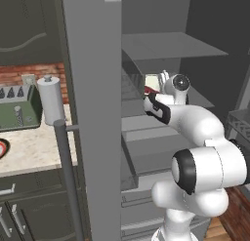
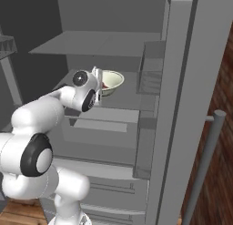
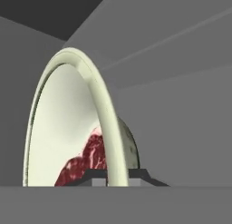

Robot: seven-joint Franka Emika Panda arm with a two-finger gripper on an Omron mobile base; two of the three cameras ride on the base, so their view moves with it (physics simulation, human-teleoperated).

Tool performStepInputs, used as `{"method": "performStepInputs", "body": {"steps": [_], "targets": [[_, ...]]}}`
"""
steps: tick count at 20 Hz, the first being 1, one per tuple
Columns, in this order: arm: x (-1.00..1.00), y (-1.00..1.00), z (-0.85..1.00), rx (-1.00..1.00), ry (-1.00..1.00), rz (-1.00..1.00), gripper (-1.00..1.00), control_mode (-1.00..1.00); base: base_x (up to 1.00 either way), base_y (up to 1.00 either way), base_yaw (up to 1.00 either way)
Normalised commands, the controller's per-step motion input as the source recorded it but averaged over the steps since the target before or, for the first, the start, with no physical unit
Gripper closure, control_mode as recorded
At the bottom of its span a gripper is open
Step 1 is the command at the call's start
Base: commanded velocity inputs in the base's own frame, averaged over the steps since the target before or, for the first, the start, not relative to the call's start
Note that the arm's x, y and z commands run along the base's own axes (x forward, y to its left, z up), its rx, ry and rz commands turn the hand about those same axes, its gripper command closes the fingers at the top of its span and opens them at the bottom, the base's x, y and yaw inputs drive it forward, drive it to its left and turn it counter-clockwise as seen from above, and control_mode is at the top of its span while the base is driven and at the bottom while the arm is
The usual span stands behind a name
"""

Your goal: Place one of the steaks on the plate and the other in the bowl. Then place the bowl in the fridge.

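Note:
The fridge stands open, and my arm reaches in over its middle shelf. The pale cream-green bowl hangs at shelf level there; whether it touches the shelf I cannot tell. My gripper is shut on the bowl's thin rim, one finger inside and one outside. A red-pink steak lies inside the bowl. From the left base view the bowl peeks out behind my gripper. The red-rimmed plate shows at the far left edge on the counter.
The open fridge doors flank the arm, each with a long vertical handle. Door bins hang close to the bowl's right. A paper towel roll and a green appliance stand on the stone counter.

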Motion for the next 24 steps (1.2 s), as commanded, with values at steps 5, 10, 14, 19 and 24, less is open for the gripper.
{"method": "performStepInputs", "body": {"steps": [5,10,14,19,24], "targets": [[0.00,0.01,0.00,-0.02,0.00,0.00,-1.00,-1.00,0.00,0.00,0.00],[0.00,0.00,0.00,0.00,0.00,0.00,-1.00,-1.00,0.00,0.00,0.00],[0.00,0.00,0.12,0.00,0.00,0.00,-1.00,-1.00,0.00,0.00,0.00],[-0.14,0.00,0.31,0.02,0.00,0.03,-1.00,-1.00,0.00,0.00,0.00],[-0.40,0.00,0.03,0.05,-0.01,0.05,-1.00,-1.00,0.00,0.00,0.00]]}}
